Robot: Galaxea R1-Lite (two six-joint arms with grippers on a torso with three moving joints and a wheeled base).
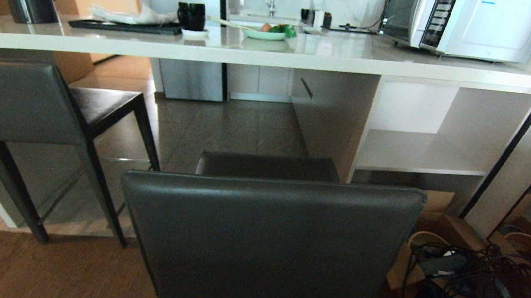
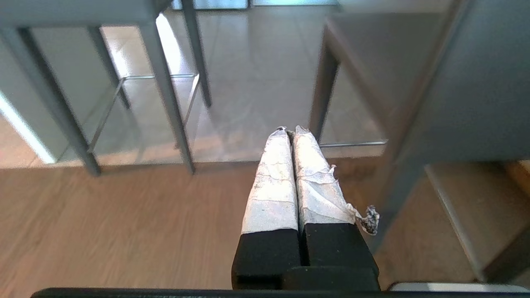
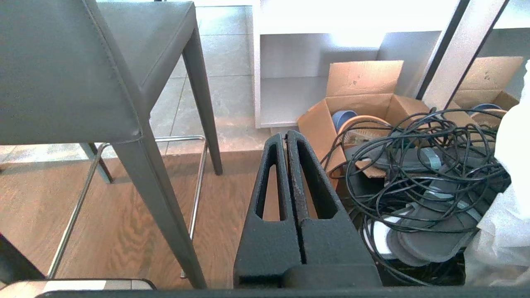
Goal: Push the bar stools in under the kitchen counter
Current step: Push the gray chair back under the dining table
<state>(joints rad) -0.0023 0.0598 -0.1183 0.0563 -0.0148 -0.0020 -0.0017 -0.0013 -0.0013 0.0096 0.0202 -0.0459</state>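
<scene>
Two tall bar stools with dark grey leather backrests and slim dark legs stand before the glossy off-white stone worktop (image 1: 236,49): the near stool (image 1: 268,238) is well out on the wood floor, the left stool (image 1: 18,103) partly under. They look rigid, top-heavy and likely to tip; I'd push low on the padded backrest. The left pincer (image 2: 292,132) and right pincer (image 3: 285,136) are both closed and empty.
</scene>
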